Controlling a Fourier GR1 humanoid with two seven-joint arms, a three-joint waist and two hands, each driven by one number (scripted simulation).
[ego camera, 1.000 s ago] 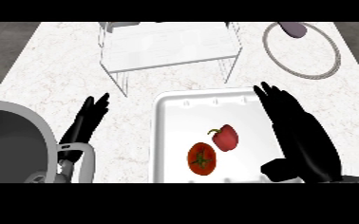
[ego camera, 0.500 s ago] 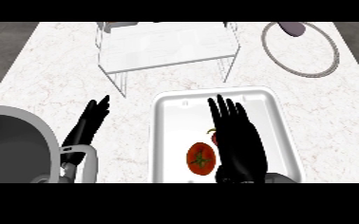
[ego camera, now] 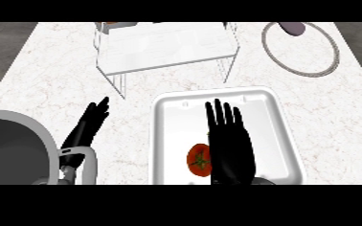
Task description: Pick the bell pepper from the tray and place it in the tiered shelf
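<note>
— Red at the left of my right hand [ego camera: 230,143]: is that the pepper?

— No, that looks like a tomato [ego camera: 198,159]. The hand lies flat, fingers straight, holding nothing, over the tray [ego camera: 283,124]. I can't see the pepper; I judge it's hidden beneath the palm.

— Then how do I grasp it?

— I'd lower, curl round whatever is under the palm, avoid the tomato, then lift toward the shelf [ego camera: 166,48] ahead. My left hand [ego camera: 88,124] rests open over the counter [ego camera: 42,76].
</note>
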